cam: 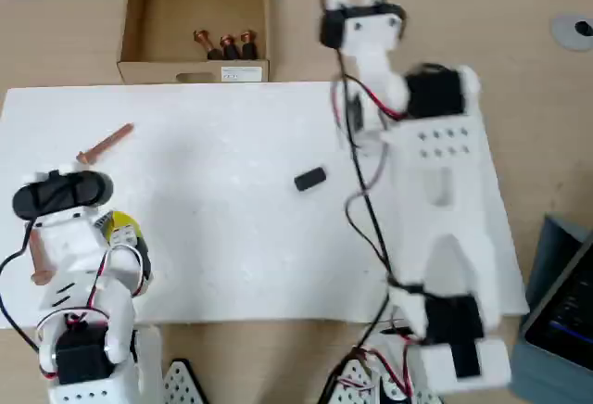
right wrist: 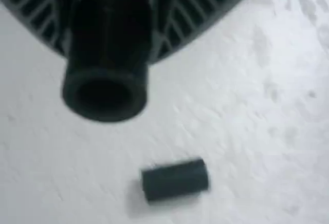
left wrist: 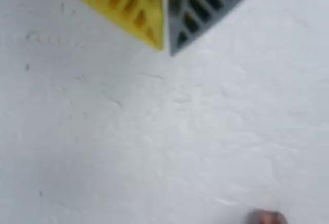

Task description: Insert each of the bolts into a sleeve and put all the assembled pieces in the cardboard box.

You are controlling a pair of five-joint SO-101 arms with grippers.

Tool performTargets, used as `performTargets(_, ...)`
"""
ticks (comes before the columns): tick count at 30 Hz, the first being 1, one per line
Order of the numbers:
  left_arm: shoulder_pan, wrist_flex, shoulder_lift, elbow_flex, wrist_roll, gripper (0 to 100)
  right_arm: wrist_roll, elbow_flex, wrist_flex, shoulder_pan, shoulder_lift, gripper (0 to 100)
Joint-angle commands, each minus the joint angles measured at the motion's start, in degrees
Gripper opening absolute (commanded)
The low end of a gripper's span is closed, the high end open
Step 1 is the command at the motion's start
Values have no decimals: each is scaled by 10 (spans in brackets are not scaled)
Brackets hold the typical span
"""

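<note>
My right gripper (right wrist: 109, 44) is shut on a black sleeve (right wrist: 105, 88), whose open end faces outward, held above the white foam board (cam: 213, 237). A second black sleeve (right wrist: 175, 179) lies on the board just beyond it, near the board's middle (cam: 310, 179). My left gripper (left wrist: 165, 45), with one yellow and one grey finger, is shut on nothing close over the board at its front left (cam: 119, 230). One copper bolt (cam: 107, 143) lies at the board's far left. Another bolt (cam: 37, 258) lies beside the left arm; the first one's head (left wrist: 264, 217) peeks in at the wrist view's edge. The cardboard box (cam: 139, 24) holds three assembled pieces (cam: 224, 44).
The right arm's white body (cam: 435, 172) stretches along the board's right side, with cables (cam: 366, 200) hanging beside it. A grey case (cam: 561, 302) sits at the table's right edge. The board between the loose sleeve and the left arm is bare.
</note>
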Motion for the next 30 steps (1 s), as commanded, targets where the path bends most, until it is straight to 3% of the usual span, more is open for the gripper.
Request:
performTargets(1,-8,15,36,-67,-4,6,-3,60,4,44,-86,10)
performTargets(8,-20,12,213,-198,-3,3,1,170,-6,110,-180,10)
performTargets(15,-110,14,373,-293,-7,2,30,274,-41,177,-254,10)
performTargets(25,-241,26,482,-310,-162,7,78,344,-60,247,-317,10)
performTargets(30,-268,54,518,-310,-183,14,81,350,-56,252,-327,10)
